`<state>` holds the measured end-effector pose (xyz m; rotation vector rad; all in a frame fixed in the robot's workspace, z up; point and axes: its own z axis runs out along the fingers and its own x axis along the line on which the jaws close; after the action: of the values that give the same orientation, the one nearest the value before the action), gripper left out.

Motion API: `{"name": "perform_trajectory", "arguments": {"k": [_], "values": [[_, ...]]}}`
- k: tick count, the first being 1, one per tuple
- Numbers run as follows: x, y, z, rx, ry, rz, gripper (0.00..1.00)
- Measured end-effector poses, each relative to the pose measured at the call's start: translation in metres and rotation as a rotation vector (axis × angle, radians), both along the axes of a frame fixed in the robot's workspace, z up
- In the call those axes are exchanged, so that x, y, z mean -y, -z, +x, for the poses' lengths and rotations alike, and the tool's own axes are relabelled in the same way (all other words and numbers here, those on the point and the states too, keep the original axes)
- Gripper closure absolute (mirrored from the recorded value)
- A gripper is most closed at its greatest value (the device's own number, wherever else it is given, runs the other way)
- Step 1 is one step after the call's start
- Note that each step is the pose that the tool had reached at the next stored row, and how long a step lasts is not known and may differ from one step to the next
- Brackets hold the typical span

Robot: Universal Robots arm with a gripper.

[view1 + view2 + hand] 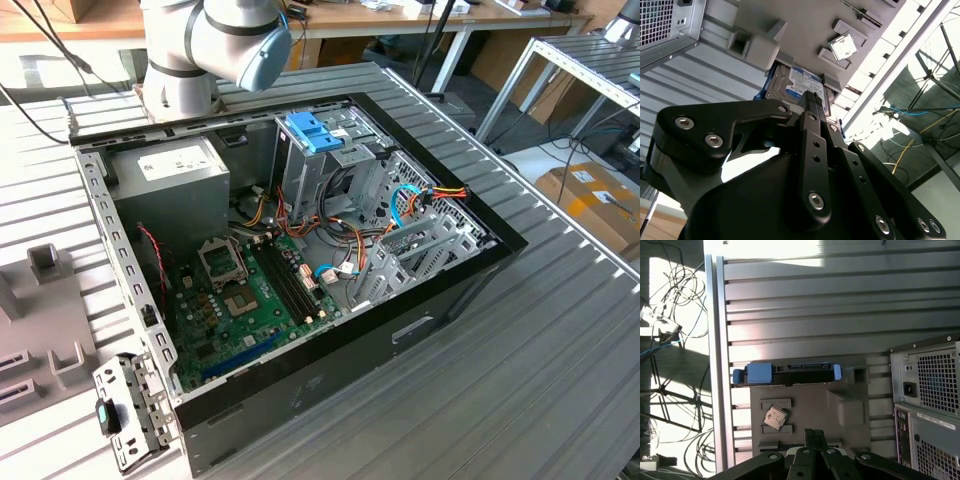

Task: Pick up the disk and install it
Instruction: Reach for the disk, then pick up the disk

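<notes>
Blue-railed disk (790,374) sits edge-up in the grey holder (810,405), likely so it's pinchable; pincer (815,434) hangs near it, closed tight, holding nothing.

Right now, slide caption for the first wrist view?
Gripper clear of the disk, which stands on edge in a grey holder on the table, beside the computer case.
</notes>
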<state>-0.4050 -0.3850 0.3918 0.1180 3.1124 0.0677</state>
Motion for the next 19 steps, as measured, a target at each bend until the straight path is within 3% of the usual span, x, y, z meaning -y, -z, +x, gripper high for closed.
{"name": "perform_trajectory", "arguments": {"k": [19], "values": [[-0.0010,0.0000,-0.0009,0.0000,-0.011,0.0000,0.89]]}}
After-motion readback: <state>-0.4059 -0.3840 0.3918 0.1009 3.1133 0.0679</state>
